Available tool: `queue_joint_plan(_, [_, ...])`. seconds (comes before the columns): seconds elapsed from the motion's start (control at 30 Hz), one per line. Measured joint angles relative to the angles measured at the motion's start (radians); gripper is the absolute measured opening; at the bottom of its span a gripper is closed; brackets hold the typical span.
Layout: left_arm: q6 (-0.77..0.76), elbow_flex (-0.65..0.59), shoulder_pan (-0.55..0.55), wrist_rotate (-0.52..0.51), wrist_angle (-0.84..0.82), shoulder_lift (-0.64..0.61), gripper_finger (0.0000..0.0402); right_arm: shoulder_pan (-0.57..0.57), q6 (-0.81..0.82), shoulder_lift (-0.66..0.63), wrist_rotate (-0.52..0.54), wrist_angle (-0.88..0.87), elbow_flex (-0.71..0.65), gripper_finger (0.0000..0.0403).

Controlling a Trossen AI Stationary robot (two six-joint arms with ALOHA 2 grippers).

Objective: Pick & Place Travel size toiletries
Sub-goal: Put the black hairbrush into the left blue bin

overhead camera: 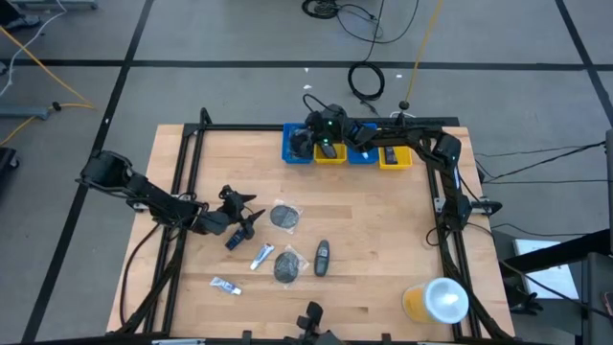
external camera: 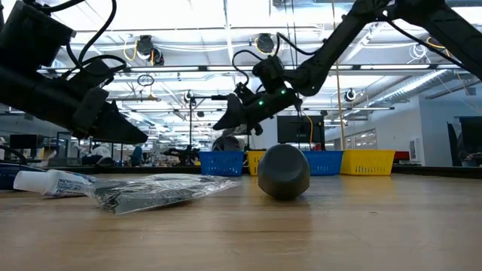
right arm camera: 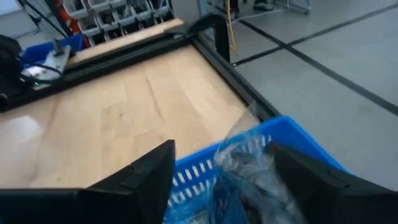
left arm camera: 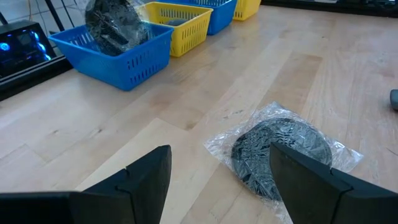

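My left gripper [overhead camera: 249, 215] [left arm camera: 217, 186] is open and low over the table. It stands just left of a clear-wrapped dark round piece [overhead camera: 284, 217] [left arm camera: 283, 149], which lies flat on the wood. My right gripper [overhead camera: 308, 142] [right arm camera: 221, 171] is open above the leftmost blue bin [overhead camera: 297, 151] [right arm camera: 292, 134]. Another wrapped dark piece [right arm camera: 249, 168] [left arm camera: 115, 25] sits in that bin below its fingers and sticks up past the rim. Flat on the table lie a third wrapped piece [overhead camera: 287, 265], a dark bottle [overhead camera: 322, 257] [external camera: 284, 171], a white tube [overhead camera: 261, 256], a small dark bottle [overhead camera: 235, 240] and a sachet [overhead camera: 226, 285].
Four bins line the far edge: blue, yellow [overhead camera: 330, 150], blue [overhead camera: 362, 153] and yellow [overhead camera: 395, 155]. A large yellow cup with a white lid [overhead camera: 436, 300] stands at the near right corner. A black frame rail [overhead camera: 192, 163] runs along the table's sides. Bare wood lies mid-right.
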Motion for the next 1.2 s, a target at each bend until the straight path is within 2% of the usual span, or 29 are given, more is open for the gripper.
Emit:
queue_joint_plan(0.17, [0.000,0.000,0.000,0.000,0.000,0.000,0.0269,-0.001,-0.003,0.001,-0.154,-0.014,0.000,0.0155])
queue_joint_plan(0.3, [0.000,0.000,0.000,0.000,0.000,0.000,0.0269,0.009,-0.037,0.010,-0.065,-0.016,0.000,0.0113])
queue_joint_plan(0.43, [-0.001,0.000,0.000,0.000,0.000,0.000,0.0269,0.010,-0.056,0.010,0.008,0.024,0.000,0.0105])
queue_joint_plan(0.63, [-0.003,0.000,0.000,0.000,0.000,0.000,0.0269,0.009,-0.088,0.009,0.035,0.022,0.000,0.0147])
queue_joint_plan(0.97, [-0.005,0.000,0.000,0.000,0.000,0.000,0.0269,0.013,-0.137,0.006,0.039,0.070,0.000,0.0278])
queue_joint_plan(1.07, [-0.004,0.000,0.000,0.000,0.000,0.000,0.0269,0.014,-0.116,-0.015,0.123,0.073,0.000,0.0294])
queue_joint_plan(1.2, [-0.004,0.000,0.000,0.001,-0.001,0.000,0.0269,0.021,-0.112,-0.058,0.209,-0.018,0.002,0.0290])
